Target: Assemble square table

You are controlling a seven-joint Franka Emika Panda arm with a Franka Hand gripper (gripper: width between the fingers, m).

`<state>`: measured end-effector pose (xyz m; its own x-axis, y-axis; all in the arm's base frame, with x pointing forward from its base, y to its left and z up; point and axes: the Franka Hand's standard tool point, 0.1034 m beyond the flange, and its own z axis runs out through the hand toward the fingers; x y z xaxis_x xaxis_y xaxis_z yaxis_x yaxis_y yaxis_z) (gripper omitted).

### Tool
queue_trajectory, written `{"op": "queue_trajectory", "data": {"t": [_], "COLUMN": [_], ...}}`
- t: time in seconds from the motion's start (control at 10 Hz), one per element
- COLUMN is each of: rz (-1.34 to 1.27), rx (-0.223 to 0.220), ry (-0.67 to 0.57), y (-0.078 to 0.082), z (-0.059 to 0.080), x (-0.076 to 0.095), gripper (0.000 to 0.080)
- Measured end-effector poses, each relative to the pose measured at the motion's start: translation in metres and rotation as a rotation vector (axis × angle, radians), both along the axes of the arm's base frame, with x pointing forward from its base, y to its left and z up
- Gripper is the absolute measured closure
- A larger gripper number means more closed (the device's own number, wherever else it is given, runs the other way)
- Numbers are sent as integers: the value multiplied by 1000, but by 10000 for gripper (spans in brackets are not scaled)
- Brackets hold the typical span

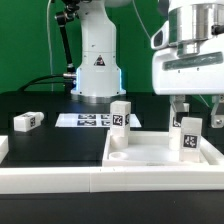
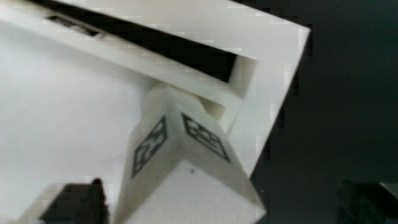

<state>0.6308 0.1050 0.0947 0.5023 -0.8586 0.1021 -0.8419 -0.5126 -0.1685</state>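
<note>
The white square tabletop [image 1: 150, 155] lies tray-side up at the front, towards the exterior view's right. One white tagged leg [image 1: 120, 117] stands upright in its far left corner. A second leg [image 1: 189, 136] stands upright near the tabletop's right rim. My gripper [image 1: 197, 118] hangs right above this second leg, its fingers open on either side of the leg's top. In the wrist view the leg [image 2: 187, 150] rises between the dark fingertips [image 2: 75, 203], with a gap on one side, beside the tabletop's rim [image 2: 267, 60]. A third leg [image 1: 27, 121] lies loose on the black table at the left.
The marker board [image 1: 85, 120] lies flat in front of the robot base [image 1: 98, 70]. Long white border rails run along the front [image 1: 50, 178] and the left edge [image 1: 3, 148] of the black table.
</note>
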Motion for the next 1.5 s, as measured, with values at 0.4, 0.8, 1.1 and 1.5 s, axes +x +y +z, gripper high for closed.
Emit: {"op": "queue_trajectory", "data": {"t": [0.4,0.8,1.1,1.5], "rz": [415,454,680,704], "rx": [-78,-95,-148,-155], "ry": [-25,-20,-8,-9], "y": [-29,-31,-54,-81], "z": [21,20,24,27], "x": [6,5,2,-14], "gripper": [151,151,151,151]}}
